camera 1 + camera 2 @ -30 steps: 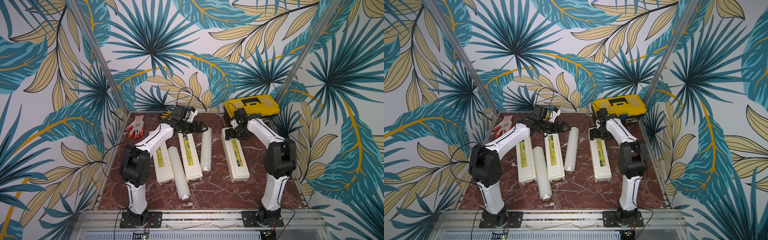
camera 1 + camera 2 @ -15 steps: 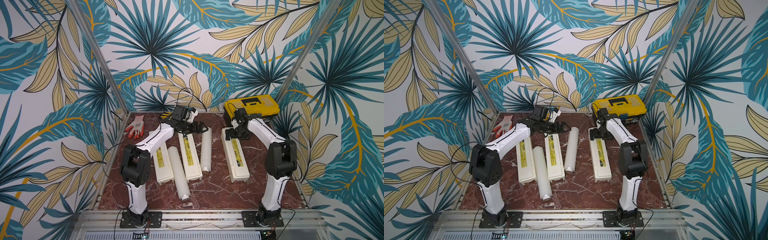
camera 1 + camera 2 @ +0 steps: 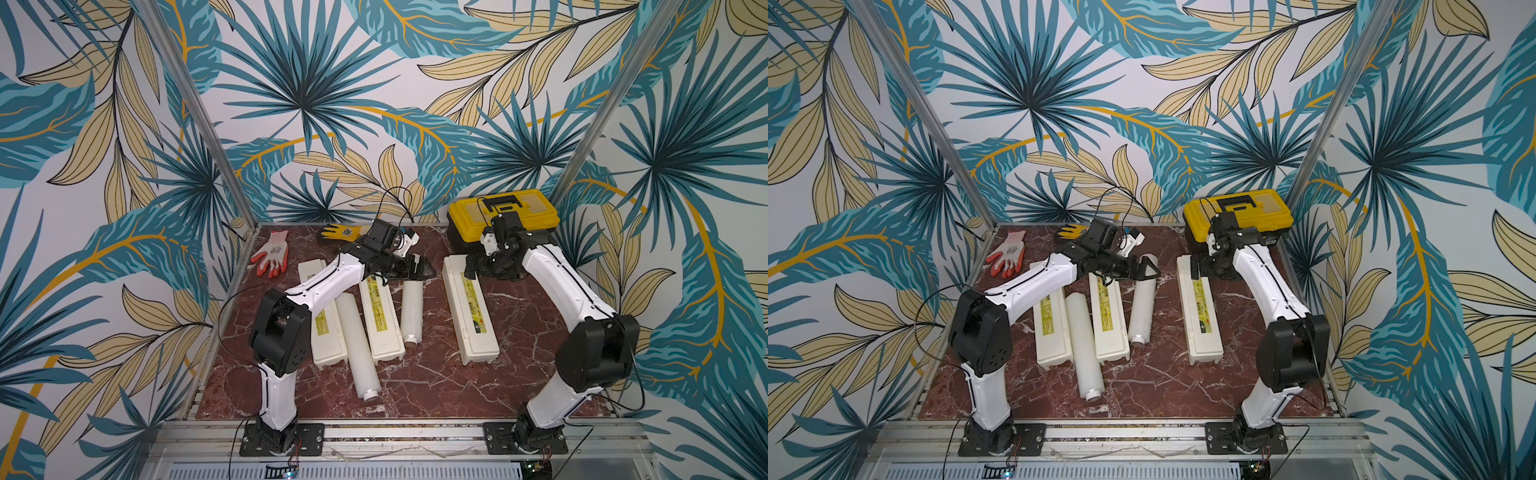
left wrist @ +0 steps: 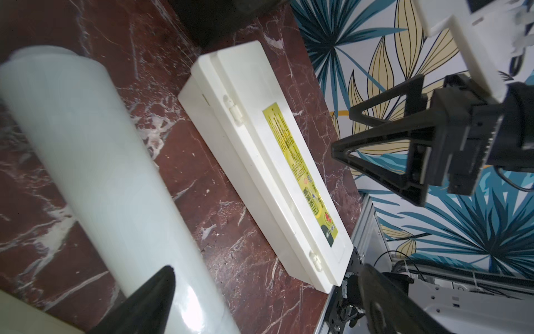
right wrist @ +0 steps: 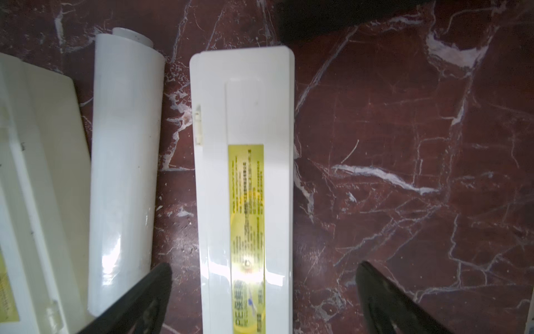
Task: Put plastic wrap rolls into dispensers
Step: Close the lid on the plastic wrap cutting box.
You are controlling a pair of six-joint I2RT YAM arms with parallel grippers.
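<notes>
Black, and spread wide with nothing between the fingers: so at the right gripper (image 5: 263, 267), moving well above the far end of the right-hand dispenser (image 5: 245, 173), straddling its width, lid shut and yellow label up. Likewise at the left gripper (image 3: 422, 268), just right of centre in both top views: fully parted, empty, over the far end of the shorter plastic wrap roll (image 3: 411, 309); touching it or not, hard to tell.

Just left of that roll, mid-frame, the middle dispenser (image 3: 380, 320), closed, lying lengthwise toward the lower edge. Between it and the third dispenser (image 3: 328, 336), a longer plastic wrap roll (image 3: 357, 345), core stub at its lower end, reaching lower in the frame than both boxes. Third dispenser closed too, upper part hidden under the left arm (image 3: 320, 282).

Right of the shorter roll, across a strip of bare red marble tabletop (image 3: 415, 386), the right-hand dispenser, well apart from the other two. Behind the right gripper, upper right of the table, a yellow-and-black toolbox (image 3: 503, 212), shut. Along the far edge, upper left, an orange-and-white work glove (image 3: 272, 253); nearer the centre, a yellow-and-black glove (image 3: 338, 232), partly behind the left wrist.
</notes>
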